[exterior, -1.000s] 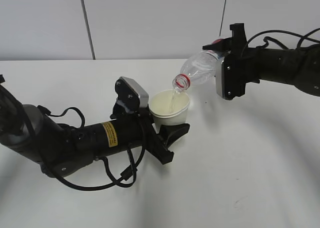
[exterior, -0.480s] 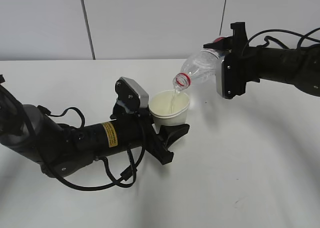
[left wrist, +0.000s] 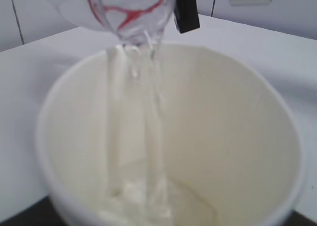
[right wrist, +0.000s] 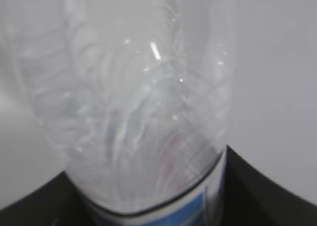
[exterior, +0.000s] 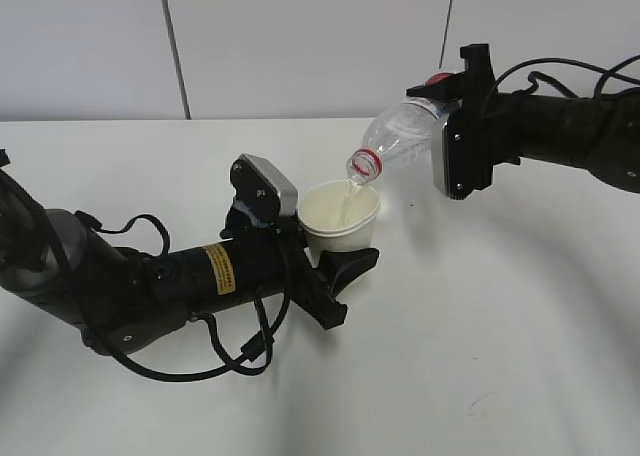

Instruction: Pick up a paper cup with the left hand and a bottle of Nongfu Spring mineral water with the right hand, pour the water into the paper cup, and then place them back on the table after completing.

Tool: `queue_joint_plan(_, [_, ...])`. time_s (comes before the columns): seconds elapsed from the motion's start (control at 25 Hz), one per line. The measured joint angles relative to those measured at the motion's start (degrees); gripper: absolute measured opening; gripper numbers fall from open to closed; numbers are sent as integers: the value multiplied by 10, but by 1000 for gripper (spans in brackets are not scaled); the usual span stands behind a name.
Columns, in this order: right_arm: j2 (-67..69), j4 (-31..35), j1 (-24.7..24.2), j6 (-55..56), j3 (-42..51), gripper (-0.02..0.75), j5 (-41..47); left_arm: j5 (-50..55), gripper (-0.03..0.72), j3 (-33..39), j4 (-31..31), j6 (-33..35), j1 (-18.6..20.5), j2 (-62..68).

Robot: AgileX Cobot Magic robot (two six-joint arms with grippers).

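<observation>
The right hand (exterior: 446,126) grips the bottle (exterior: 400,138), tilted neck-down to the left, mouth just above the paper cup (exterior: 340,219). The left gripper (exterior: 325,261) clamps that cup, upright, catching the water (left wrist: 143,137)

The middle of the table (exterior: 480,306) is blocked by the paper cup (exterior: 340,219) and the tilted bottle (exterior: 400,141); bare room is left toward the near right corner.

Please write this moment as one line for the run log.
phase: pouring | left gripper: holds paper cup | right gripper: holds tilted bottle | water: streaming into cup | table: below both
</observation>
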Motion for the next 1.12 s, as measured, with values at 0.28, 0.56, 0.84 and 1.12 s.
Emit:
queue_joint_plan(0.28, [0, 0, 0, -2, 0, 419, 0, 1, 391, 0, 0, 0, 0, 0])
queue_joint_plan(0.56, [-1, 0, 0, -3, 0, 419, 0, 2, 391, 0, 0, 0, 0, 0])
queue_joint_plan(0.84, [-1, 0, 0, -3, 0, 419, 0, 4, 391, 0, 0, 0, 0, 0])
queue_joint_plan(1.12, [-1, 0, 0, -3, 0, 419, 0, 4, 391, 0, 0, 0, 0, 0])
